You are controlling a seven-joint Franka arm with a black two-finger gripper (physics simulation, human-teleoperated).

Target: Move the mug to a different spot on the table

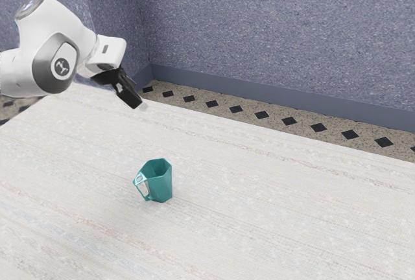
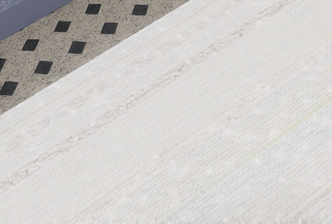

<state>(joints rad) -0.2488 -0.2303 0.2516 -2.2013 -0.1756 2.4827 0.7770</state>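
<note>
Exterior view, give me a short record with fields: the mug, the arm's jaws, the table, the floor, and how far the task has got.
mug: teal, upright on the table, handle toward the exterior view's lower left
table: pale, faintly streaked top
jaws: in the air at the exterior view's upper left, apart from the mug, holding nothing
floor: speckled, with black diamonds
task: mug not yet grasped

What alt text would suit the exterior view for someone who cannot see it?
A teal mug stands upright on a pale table. A white robot arm enters from the exterior view's upper left, its black gripper raised well short of the mug. Behind lie a diamond-patterned floor and blue-grey wall.
</note>
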